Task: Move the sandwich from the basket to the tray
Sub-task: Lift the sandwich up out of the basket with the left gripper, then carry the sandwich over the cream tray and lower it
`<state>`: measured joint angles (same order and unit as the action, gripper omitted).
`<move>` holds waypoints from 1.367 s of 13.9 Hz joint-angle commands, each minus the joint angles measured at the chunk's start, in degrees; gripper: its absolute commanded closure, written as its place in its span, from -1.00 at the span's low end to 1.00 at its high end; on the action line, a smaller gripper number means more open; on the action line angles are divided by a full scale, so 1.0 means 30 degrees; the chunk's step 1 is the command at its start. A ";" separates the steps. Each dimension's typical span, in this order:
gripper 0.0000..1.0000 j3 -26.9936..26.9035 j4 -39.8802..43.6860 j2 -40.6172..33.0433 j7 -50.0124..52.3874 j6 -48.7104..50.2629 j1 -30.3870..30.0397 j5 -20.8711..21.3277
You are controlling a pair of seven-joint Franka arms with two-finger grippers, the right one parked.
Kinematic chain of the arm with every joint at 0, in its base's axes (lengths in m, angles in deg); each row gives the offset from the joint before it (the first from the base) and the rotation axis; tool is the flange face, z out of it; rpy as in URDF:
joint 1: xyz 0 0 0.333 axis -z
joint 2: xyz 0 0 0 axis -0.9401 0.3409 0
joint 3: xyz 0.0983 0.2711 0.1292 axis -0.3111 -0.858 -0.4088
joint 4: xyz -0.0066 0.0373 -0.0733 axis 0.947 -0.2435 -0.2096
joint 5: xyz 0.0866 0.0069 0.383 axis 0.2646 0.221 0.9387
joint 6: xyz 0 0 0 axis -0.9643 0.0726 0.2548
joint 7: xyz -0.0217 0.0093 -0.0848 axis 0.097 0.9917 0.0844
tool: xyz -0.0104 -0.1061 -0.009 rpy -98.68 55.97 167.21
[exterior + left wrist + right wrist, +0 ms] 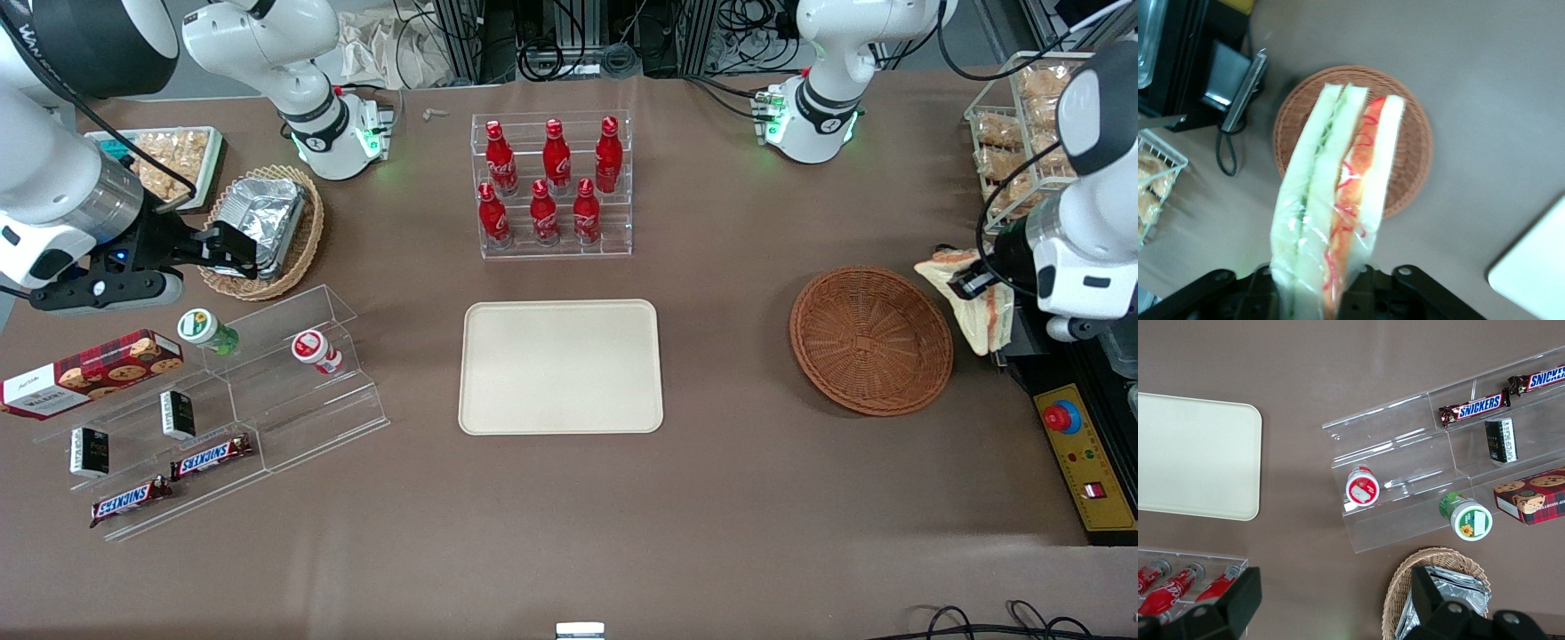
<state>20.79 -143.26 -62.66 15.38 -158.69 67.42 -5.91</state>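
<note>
- The sandwich (1338, 213) is seen pinched between the fingers of the left gripper (965, 284); it is wrapped in clear film, and pale bread with green and red filling layers is shown edge-on in the left wrist view.
- In the front view the sandwich (973, 298) is held in the air just beside the rim of the basket (871, 340), toward the working arm's end of the table, no longer in the basket.
- The basket (1411, 133) is seen below the held sandwich in the left wrist view, and nothing is seen lying in it.
- The tray (560, 366) lies flat at the table's middle, well apart from the basket, with nothing on it. One corner of the tray (1535, 267) is caught in the left wrist view.
- Step judged in hand: the pick is done and the carry is not yet made.
- Next move, as judged: the sandwich is to be carried sideways toward the parked arm's end, high enough to clear the basket rim, then lowered onto the tray and released.
- Risk noted: the film may slip in the grip.
</note>
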 commanded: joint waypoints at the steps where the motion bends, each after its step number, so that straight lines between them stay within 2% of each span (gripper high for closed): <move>1: 1.00 0.2204 0.1349 0.0512 -0.0909 0.0665 -0.0025 -0.0078; 5: 1.00 0.5751 0.1934 0.1740 -0.0794 0.0226 -0.0025 -0.0223; 6: 1.00 0.6397 0.1965 0.2178 -0.0561 -0.0123 -0.0025 -0.0718; 8: 1.00 0.7219 0.1849 0.3027 -0.0122 -0.1641 0.0149 -0.1365; 12: 1.00 0.7576 0.1761 0.5137 0.1518 -0.3695 0.1845 -0.1134; 14: 1.00 0.7576 0.1760 0.6307 0.2716 -0.5041 0.2550 -0.0783; 19: 1.00 0.7546 0.1760 0.9938 0.6145 -0.8149 0.4513 0.2758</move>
<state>43.36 -140.14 -37.68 29.70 -180.99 79.07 -1.26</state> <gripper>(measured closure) 0.789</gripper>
